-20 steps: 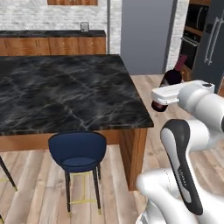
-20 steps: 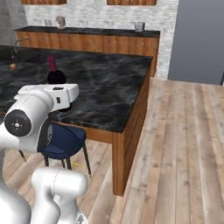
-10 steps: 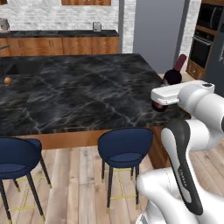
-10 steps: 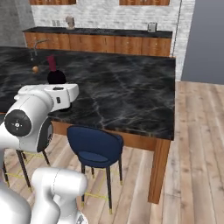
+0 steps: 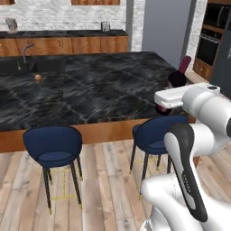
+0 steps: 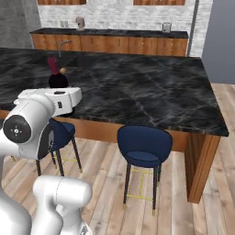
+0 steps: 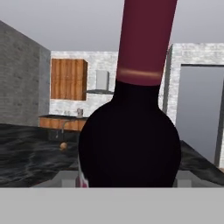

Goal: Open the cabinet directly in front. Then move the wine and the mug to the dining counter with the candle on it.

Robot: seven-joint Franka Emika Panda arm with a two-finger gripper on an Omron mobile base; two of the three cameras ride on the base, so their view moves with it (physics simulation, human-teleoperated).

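The wine [image 7: 129, 131] stands close before the hand camera, upright, its dark shoulders and red foil neck taking the middle of that frame. The jaws are spread wide around its body and have hold of it (the fingertips themselves are hidden behind the glass, so the contact cannot be seen).

In the left base view the wine [image 5: 179, 76] sits at the right of the frame, its neck rising above the white hand, over the near right edge of the black marble counter [image 5: 90, 90]. In the right base view the wine [image 6: 57, 78] shows at the left, just above the hand, again at the counter [image 6: 151, 92] edge nearest the robot.

A small orange-brown thing [image 5: 38, 78] sits on the counter far left in the left base view, too small to tell what it is. Two blue stools [image 5: 54, 146] stand at the near side of the counter on a plank floor. A second dark counter [image 6: 110, 33] runs along the white brick wall at the top of the frame.
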